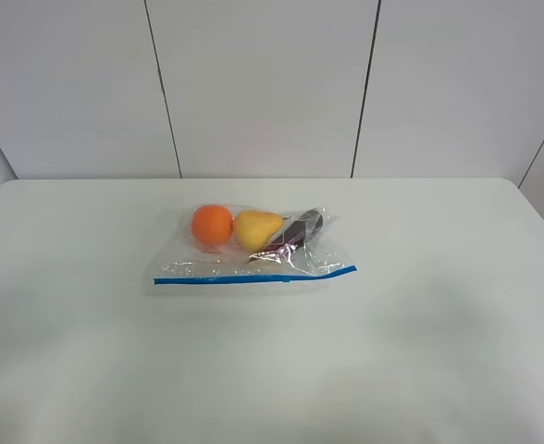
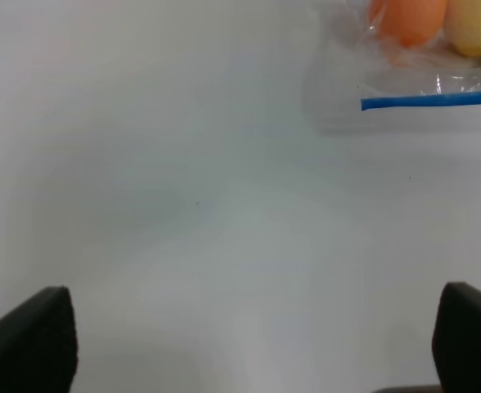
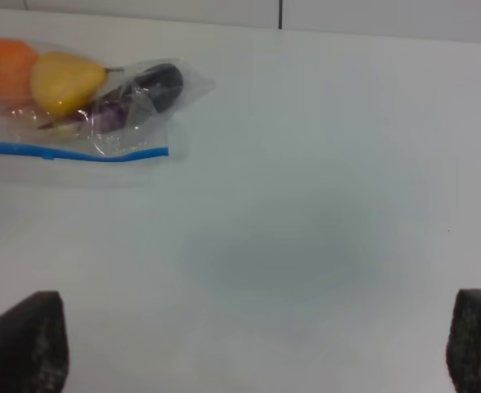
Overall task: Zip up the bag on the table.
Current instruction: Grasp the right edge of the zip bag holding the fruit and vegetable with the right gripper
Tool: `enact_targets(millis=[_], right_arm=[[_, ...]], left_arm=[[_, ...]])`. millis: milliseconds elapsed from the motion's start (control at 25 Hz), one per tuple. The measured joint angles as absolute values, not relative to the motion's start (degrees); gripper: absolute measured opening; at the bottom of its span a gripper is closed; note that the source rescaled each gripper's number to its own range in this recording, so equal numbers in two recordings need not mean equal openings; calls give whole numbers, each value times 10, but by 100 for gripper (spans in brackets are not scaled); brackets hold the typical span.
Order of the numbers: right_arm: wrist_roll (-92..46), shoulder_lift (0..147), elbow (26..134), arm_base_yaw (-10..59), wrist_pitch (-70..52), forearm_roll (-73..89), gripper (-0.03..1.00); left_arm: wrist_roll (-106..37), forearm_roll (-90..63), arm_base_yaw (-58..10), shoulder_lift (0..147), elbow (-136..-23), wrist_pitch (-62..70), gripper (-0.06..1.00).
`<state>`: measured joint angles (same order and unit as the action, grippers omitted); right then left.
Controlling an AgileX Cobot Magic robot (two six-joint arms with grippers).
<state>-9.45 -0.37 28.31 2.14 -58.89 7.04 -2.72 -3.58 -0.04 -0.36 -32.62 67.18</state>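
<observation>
The bag [image 1: 253, 248] is lying centred on the table [image 1: 438, 370], blue seal strip [image 1: 253, 277] running 9 to 3 o'clock. Your left hand [image 2: 249, 340] and right hand [image 3: 249, 344] are hanging spread wide, empty, the strip sitting toward 1 and 11 o'clock respectively.

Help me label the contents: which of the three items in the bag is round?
The orange, leftmost in the high view; the pear tapers and the eggplant is long and dark.
</observation>
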Motion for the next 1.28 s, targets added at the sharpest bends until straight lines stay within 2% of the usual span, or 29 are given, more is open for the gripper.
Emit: enact_targets(millis=[560, 960, 1280], right_arm=[[-94, 26, 298, 21, -589, 71, 100], [-37, 384, 492, 21, -586, 95, 100], [-53, 655, 593, 21, -582, 151, 100]], left_arm=[[-27, -36, 0, -4, -326, 672, 100], [-27, -36, 0, -4, -326, 672, 100], [-27, -36, 0, -4, -326, 672, 100]])
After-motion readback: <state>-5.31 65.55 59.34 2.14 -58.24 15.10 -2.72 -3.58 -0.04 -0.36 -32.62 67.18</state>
